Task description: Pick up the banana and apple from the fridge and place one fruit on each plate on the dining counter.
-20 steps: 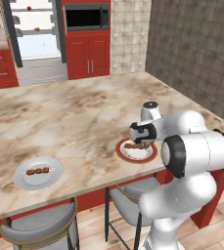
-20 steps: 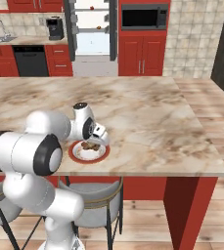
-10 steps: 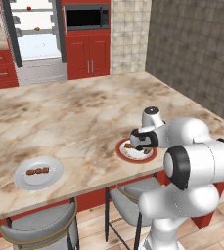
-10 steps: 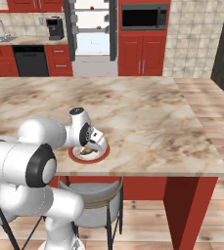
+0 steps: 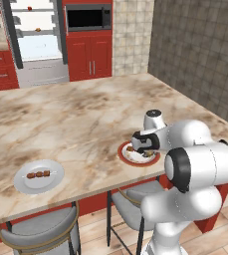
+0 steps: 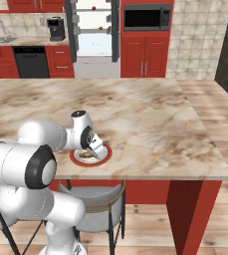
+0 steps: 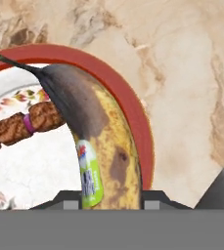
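Dining counter [image 5: 75, 119]: gripper [image 7: 111, 197] clamped on the banana [image 7: 96, 141] low over the red-rimmed plate [image 7: 133, 105], skewer at 9 o'clock; lower flat, release inside the rim.

Yellow banana [image 7: 103, 141] mottled brown-black, green sticker; white plate [image 7: 123, 93] rimmed red.

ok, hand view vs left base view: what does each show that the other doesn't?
Hand view alone: the banana close up, brown-blotched, with a green sticker, held by the gripper above the red-rimmed plate, and a skewer of brown pieces on that plate.
Left base view alone: the grey-white plate at the counter's near edge, the open fridge, two stools.
Shared: the red-rimmed plate and the marbled dining counter.
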Robot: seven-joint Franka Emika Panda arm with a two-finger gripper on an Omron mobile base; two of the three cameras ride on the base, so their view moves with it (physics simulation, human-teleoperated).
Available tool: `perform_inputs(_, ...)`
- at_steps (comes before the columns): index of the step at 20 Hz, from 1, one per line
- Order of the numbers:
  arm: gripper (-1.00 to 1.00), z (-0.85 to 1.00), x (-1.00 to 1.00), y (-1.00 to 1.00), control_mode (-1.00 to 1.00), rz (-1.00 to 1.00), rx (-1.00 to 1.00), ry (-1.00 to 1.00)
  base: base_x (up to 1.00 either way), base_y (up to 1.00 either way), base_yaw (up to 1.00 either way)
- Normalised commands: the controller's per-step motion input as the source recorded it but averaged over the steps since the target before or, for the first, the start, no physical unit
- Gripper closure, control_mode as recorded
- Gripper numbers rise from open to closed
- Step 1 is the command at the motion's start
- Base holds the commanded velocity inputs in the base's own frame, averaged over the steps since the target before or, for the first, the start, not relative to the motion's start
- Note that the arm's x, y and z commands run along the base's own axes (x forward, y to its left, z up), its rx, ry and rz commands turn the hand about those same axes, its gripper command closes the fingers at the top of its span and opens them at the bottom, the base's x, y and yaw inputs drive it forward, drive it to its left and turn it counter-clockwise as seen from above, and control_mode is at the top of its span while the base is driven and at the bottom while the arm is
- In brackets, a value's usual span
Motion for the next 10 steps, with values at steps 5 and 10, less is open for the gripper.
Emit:
perform_inputs(5,1.0,-0.12,0.0,0.31,-1.0,-0.33,0.13,0.0,0.0,0.0,0.0)
perform_inputs(10,1.0,-0.09,0.04,0.36,-1.0,-0.16,0.0,-0.02,0.0,0.0,0.0)
